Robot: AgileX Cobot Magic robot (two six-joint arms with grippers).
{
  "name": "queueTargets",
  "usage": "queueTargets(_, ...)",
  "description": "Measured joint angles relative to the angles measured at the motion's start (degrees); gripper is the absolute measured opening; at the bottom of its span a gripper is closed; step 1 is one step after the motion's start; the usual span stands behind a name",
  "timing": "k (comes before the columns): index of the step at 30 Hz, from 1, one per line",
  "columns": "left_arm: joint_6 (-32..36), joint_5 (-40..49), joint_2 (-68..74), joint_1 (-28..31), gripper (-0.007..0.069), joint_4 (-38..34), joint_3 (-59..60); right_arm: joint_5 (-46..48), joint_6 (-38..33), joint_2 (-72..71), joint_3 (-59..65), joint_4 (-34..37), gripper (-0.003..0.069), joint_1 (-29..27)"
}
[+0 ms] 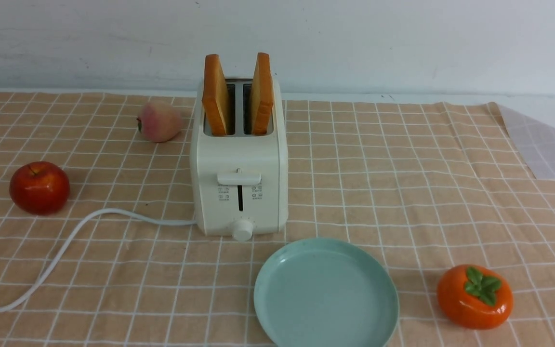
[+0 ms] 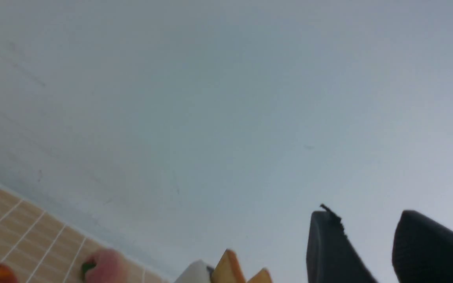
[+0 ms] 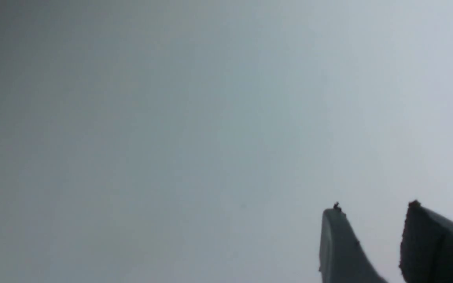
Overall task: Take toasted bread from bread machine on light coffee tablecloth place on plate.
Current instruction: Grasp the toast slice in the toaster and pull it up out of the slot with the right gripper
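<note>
The cream-white bread machine (image 1: 239, 178) stands mid-table on the light coffee tablecloth (image 1: 403, 193). Two slices of toasted bread stand upright in its slots, the left slice (image 1: 216, 94) and the right slice (image 1: 262, 93). The teal-green plate (image 1: 325, 294) lies empty in front of it, slightly to the right. No arm shows in the front view. My left gripper (image 2: 366, 214) is open and empty, held in the air facing the wall; the toast tips (image 2: 230, 267) and the bread machine's top (image 2: 195, 273) show at that view's lower edge. My right gripper (image 3: 374, 208) is open and empty, with only wall behind it.
A red apple (image 1: 39, 187) lies at the left and a peach (image 1: 159, 121) lies left of the toaster. An orange persimmon (image 1: 475, 296) lies right of the plate. The white cord (image 1: 65, 250) runs left from the toaster. The cloth's pale underside (image 1: 547, 144) shows at the far right.
</note>
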Motion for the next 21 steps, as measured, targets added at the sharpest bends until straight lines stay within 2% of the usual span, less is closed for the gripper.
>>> queueTargets(6, 0.2, 24.6, 18.1, 0.0, 0.0238, 0.9, -16.9, 27.8, -2.4, 16.8, -14.9, -10.9, 0.0240, 0.0)
queueTargets(9, 0.2, 28.4, 22.8, 0.0, 0.0238, 1.3, -17.9, 33.6, -3.5, 22.3, -15.4, -14.5, 0.0240, 0.0)
queueTargets(14, 0.2, 30.9, 27.8, 0.0, 0.0238, 2.5, -18.1, 31.5, -2.6, 28.0, -13.0, -14.7, 0.0240, 2.5)
queueTargets(17, 0.2, 34.6, 28.8, 0.0, 0.0238, 2.2, -18.1, 29.2, -2.2, 30.5, -11.2, -12.6, 0.0240, 6.5)
queueTargets(19, 1.6, 41.7, 29.3, 0.0, 0.0238, 1.4, -18.1, 28.1, -3.1, 34.0, -9.9, -10.8, 0.0240, 11.5)
queueTargets(20, 1.7, 41.7, 29.3, 0.0, 0.0238, 1.3, -18.1, 28.0, -3.5, 34.7, -9.8, -10.5, 0.0240, 12.2)
queueTargets(21, 3.5, 46.7, 29.3, 0.0, 0.0238, 0.4, -18.1, 27.7, -5.4, 37.8, -9.6, -9.6, 0.0240, 15.2)
